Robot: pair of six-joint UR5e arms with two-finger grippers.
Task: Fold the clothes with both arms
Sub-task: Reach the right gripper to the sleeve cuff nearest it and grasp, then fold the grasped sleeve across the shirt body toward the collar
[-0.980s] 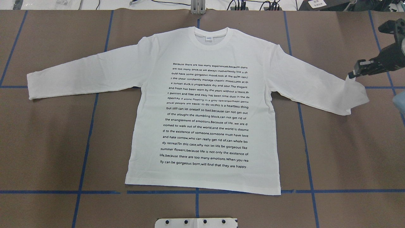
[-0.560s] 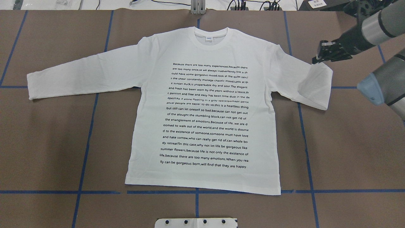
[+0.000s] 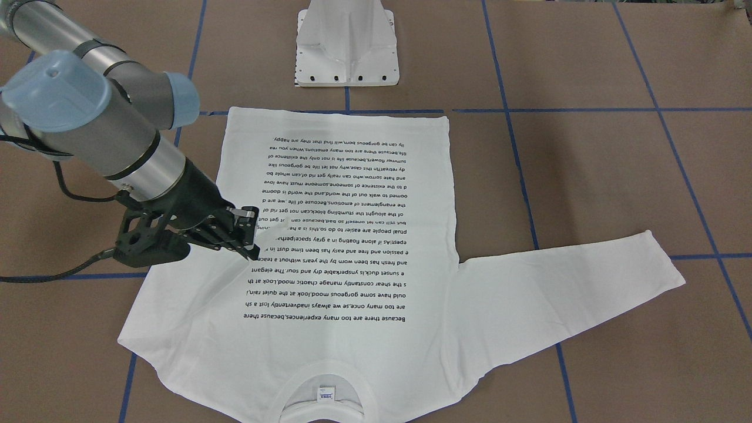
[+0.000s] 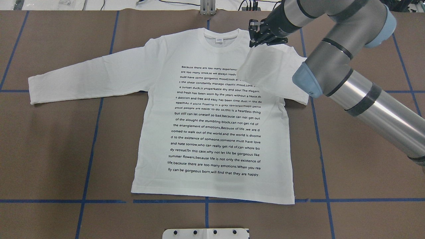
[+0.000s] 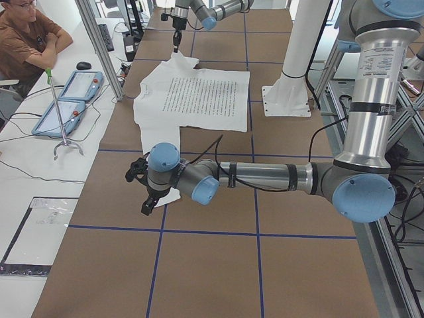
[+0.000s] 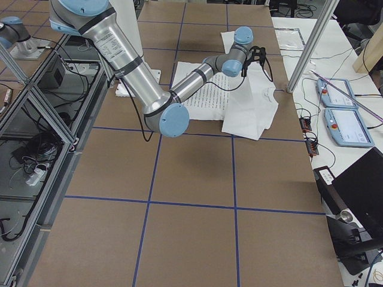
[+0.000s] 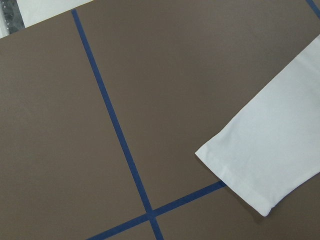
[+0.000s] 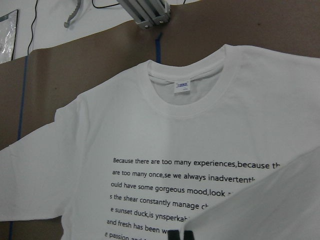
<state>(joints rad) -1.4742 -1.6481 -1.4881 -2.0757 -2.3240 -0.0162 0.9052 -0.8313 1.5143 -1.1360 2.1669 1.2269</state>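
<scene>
Progress is slight: only the first sleeve fold is under way. The white long-sleeved T-shirt with black printed lines of text [image 4: 212, 132] lies flat, print up, on the brown paper-covered table marked with blue tape lines [image 4: 365, 159], with its ribbed round collar [image 4: 220, 43] at the far side. The right gripper [image 4: 255, 41] has its black fingers pinched together on the cuff of the right-hand sleeve [image 4: 265, 71] and holds it raised above the chest, just right of the collar. That sleeve doubles back over the upper lines of print but is not yet laid down. The left-hand sleeve [image 4: 86, 79] is stretched out flat to the left, unfolded. The left gripper [image 5: 146, 204] hangs near that sleeve's cuff [image 7: 260, 160]; whether its fingers are apart or together cannot be told. By my judgement, what is left is setting this sleeve down, bringing the other across, then folding the body, whose sides and hem [image 4: 212, 196] lie unfolded.
</scene>
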